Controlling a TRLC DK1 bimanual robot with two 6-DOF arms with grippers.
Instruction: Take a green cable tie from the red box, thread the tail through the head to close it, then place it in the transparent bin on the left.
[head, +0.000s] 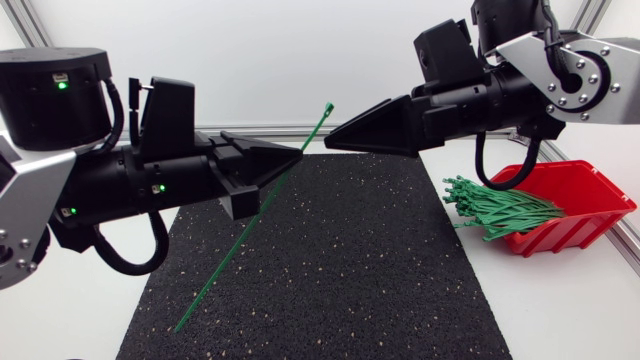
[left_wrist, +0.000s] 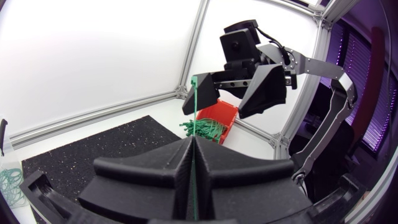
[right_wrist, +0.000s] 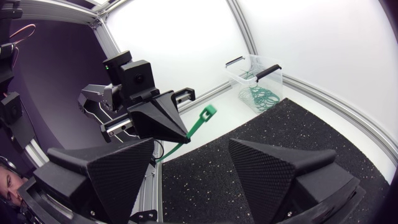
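Note:
My left gripper (head: 292, 156) is shut on a green cable tie (head: 240, 248), raised above the black mat. The tie slants from its head (head: 329, 106) up by the right gripper down to its tail near the mat's front left. In the left wrist view the tie (left_wrist: 194, 112) rises straight from between the closed fingers (left_wrist: 177, 165). My right gripper (head: 332, 143) stands open, its tips just beside the tie's head (right_wrist: 208, 112). The red box (head: 566, 200) at the right holds several green ties (head: 500, 210). The transparent bin (right_wrist: 255, 81) holds looped green ties.
A black speckled mat (head: 330, 270) covers the middle of the table under both grippers. The red box (left_wrist: 219, 117) sits off the mat's right edge, with ties spilling over its lip. The bin stands beyond the mat's left side.

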